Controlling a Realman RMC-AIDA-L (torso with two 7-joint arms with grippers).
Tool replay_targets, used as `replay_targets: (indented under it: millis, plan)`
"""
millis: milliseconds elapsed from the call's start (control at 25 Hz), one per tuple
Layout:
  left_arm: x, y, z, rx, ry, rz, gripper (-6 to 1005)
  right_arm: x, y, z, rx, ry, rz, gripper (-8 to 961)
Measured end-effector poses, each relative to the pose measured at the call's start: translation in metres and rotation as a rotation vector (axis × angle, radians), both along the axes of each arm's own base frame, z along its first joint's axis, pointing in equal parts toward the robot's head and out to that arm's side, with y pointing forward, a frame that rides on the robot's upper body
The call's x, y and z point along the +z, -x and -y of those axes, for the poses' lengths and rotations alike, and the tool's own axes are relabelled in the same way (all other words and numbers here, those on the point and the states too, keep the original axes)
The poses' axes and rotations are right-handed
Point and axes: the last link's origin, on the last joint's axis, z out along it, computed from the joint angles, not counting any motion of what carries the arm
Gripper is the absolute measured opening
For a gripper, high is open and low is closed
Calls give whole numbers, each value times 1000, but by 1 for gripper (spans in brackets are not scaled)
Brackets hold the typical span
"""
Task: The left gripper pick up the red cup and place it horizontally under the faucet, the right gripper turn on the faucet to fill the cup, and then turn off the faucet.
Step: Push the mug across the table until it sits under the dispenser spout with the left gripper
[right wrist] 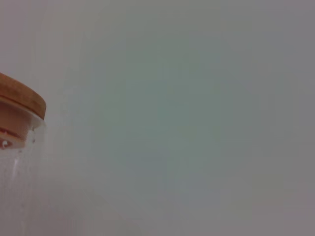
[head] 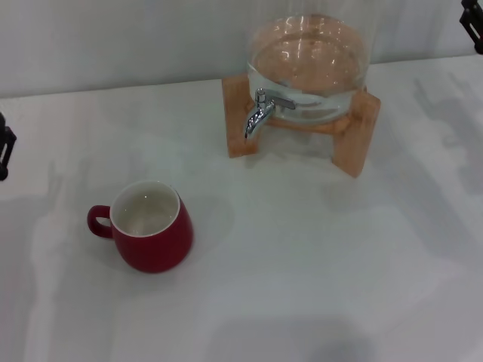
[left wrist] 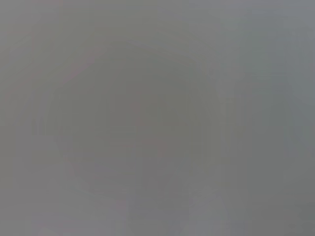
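The red cup [head: 151, 226] stands upright on the white table at the front left, its off-white inside facing up and its loop handle pointing left. The chrome faucet [head: 260, 111] juts from the glass jar toward the front, spout curving down, well to the right of and behind the cup. Only a black sliver of the left gripper [head: 4, 147] shows at the head view's left edge, far from the cup. A black bit of the right gripper [head: 474, 26] shows at the top right corner, apart from the faucet.
A large clear glass jar [head: 309, 64] sits on a wooden stand [head: 355, 143] at the back centre. Its wooden lid [right wrist: 22, 98] appears in the right wrist view. The left wrist view shows only a plain grey surface. A white wall runs behind the table.
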Motion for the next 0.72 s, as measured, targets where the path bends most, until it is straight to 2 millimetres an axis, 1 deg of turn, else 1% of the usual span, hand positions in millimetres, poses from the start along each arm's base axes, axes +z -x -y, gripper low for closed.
replay_targets:
  millis: [560,720]
  plan:
    - [-30,2,35,-20,123,-17,879,14,7,-6,23,-62,-7,702]
    - [-35,5,42,-12,148,-23,879,17,10,-9,34,-68,-3,702]
